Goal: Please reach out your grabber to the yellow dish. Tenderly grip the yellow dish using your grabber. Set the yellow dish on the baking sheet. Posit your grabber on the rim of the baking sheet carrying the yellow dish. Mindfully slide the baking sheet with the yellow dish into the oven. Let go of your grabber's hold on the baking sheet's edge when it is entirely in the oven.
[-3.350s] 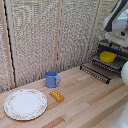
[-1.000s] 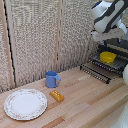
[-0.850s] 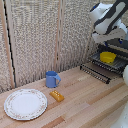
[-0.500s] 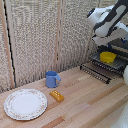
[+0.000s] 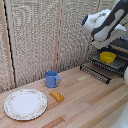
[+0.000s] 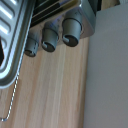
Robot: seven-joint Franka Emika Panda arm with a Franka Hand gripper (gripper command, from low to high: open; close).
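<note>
The dish is already sitting on the sheet at the oven mouth, below and toward the exterior view's right of the arm, whose claw is open.

Yellow dish, small round shallow bowl, upright on the baking sheet, dark wire-grid tray resting in the oven mouth, black-and-silver oven at the exterior view's right, three grey knobs showing.

Bare wooden table lies open between blue mug and oven.
</note>
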